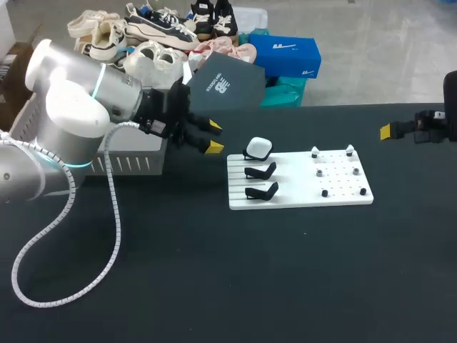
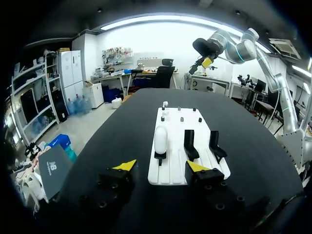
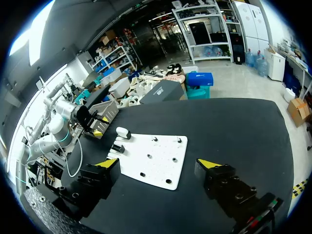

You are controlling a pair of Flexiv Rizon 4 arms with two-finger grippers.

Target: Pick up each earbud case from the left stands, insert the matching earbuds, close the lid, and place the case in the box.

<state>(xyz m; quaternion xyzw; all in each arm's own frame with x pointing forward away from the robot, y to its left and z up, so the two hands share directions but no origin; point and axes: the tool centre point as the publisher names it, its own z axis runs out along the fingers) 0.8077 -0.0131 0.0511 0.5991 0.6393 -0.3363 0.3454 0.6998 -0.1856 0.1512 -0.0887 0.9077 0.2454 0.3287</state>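
Note:
A white earbud case [image 1: 258,148] sits on the rearmost of three black stands on the white board [image 1: 300,200]. The other two stands [image 1: 261,171] [image 1: 262,191] are bare. Small earbuds [image 1: 315,152] stand on pegs on the board's right half. My left gripper [image 1: 212,136] hovers just left of the board, open and holding nothing. From its wrist the case [image 2: 160,139] lies ahead of the left gripper [image 2: 161,166], apart from both tips. My right gripper [image 1: 389,130] hangs at the far right, away from the board [image 3: 156,156]; in its wrist view this right gripper [image 3: 158,163] is open and empty.
A light grey slatted box [image 1: 136,161] stands at the table's back left, partly hidden by my left arm [image 1: 78,107]. A white cable [image 1: 71,207] loops from that arm over the front left of the black table [image 1: 285,271].

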